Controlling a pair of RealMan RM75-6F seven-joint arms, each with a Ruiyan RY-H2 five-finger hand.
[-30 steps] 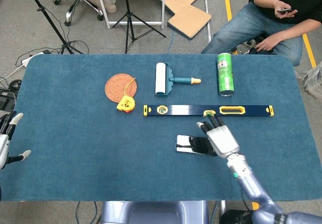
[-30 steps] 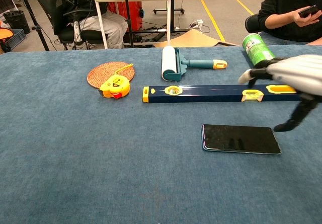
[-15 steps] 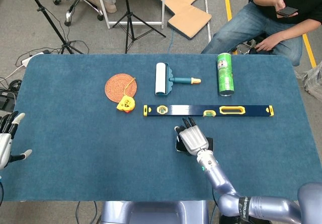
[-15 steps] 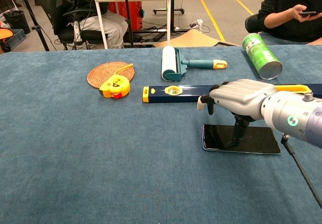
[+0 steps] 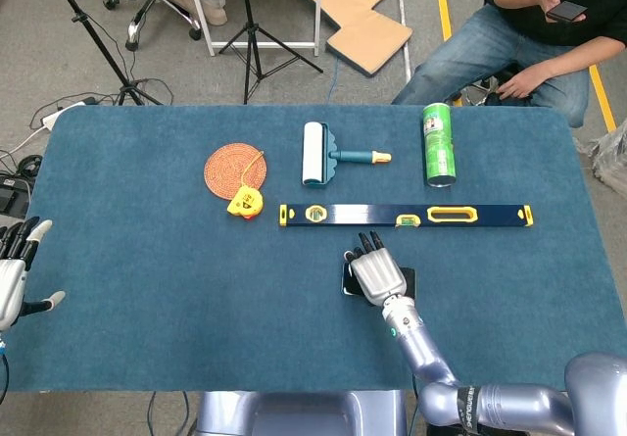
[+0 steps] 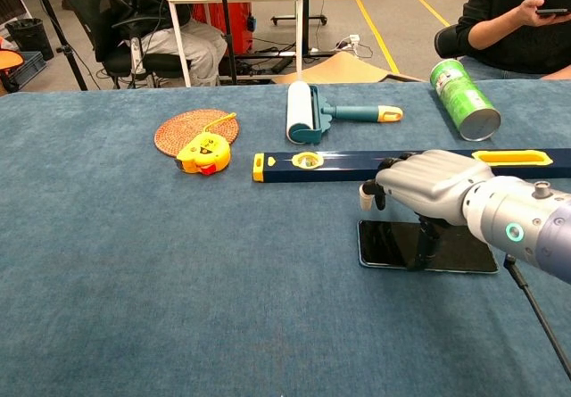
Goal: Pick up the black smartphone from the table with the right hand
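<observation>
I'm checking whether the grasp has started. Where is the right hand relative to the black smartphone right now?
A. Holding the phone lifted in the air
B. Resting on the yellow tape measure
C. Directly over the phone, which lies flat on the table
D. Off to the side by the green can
C: the right hand is above the black smartphone, which lies flat on the blue table, a dark finger reaching down to its screen.

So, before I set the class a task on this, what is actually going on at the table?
A two-armed robot is going for the black smartphone, which lies flat on the blue table just in front of the long spirit level. Its right robot hand is over the phone, one dark finger reaching down to the screen, but the phone is not lifted. The left robot hand sits open at the table's edge.
</observation>
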